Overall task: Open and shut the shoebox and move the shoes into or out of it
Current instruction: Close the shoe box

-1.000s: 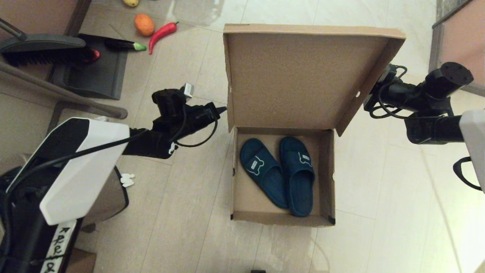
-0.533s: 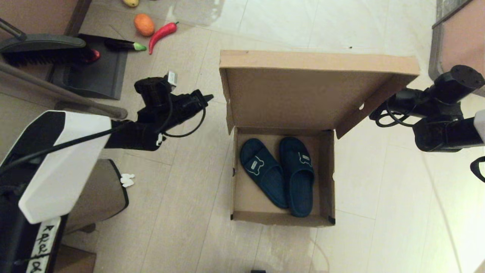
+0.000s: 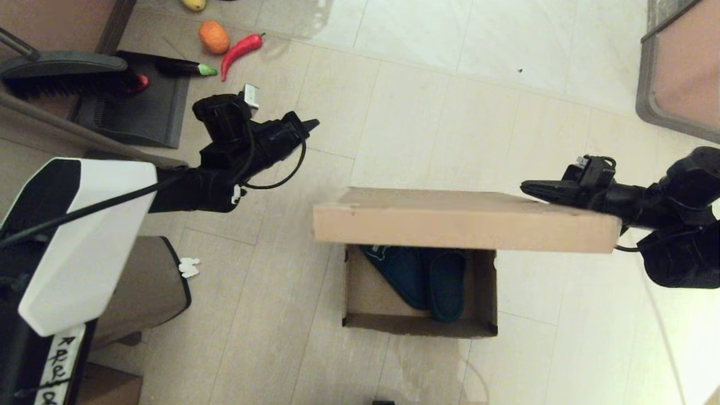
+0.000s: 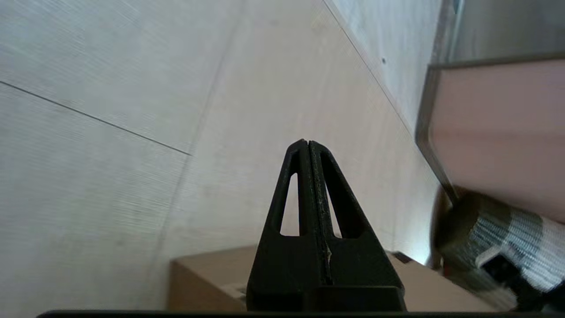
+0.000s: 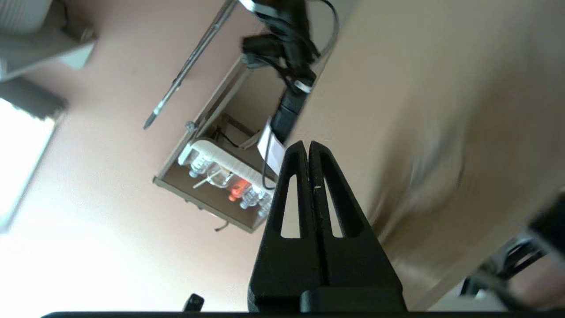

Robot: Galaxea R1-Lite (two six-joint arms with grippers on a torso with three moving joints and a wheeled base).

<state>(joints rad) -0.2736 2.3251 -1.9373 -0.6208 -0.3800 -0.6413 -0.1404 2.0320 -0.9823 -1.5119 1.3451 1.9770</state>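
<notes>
The shoebox [image 3: 419, 323] stands on the floor with its flap lid [image 3: 461, 228] standing nearly upright, tipped a little over it, and it also shows in the left wrist view [image 4: 198, 278]. Only the heel ends of the two teal slippers [image 3: 427, 275] show in the gap under the lid. My right gripper [image 3: 526, 185] is shut and empty, lying over the lid's right far edge; the lid's brown face [image 5: 441, 110] runs beside its fingers [image 5: 308, 143]. My left gripper [image 3: 312, 122] is shut and empty, held in the air left of and beyond the box.
A black dustpan [image 3: 135, 107] with a brush lies at the far left. Beside it are an orange fruit [image 3: 214, 36], a red chili [image 3: 242, 48] and an eggplant [image 3: 183, 67]. A brown bin [image 3: 152, 287] stands near my left arm, and a cabinet [image 3: 683, 62] stands at the far right.
The lid has swung up from leaning back to nearly upright, tipped a little over the box, hiding most of the slippers. My right gripper moved with it. My left gripper drew back to the left.
</notes>
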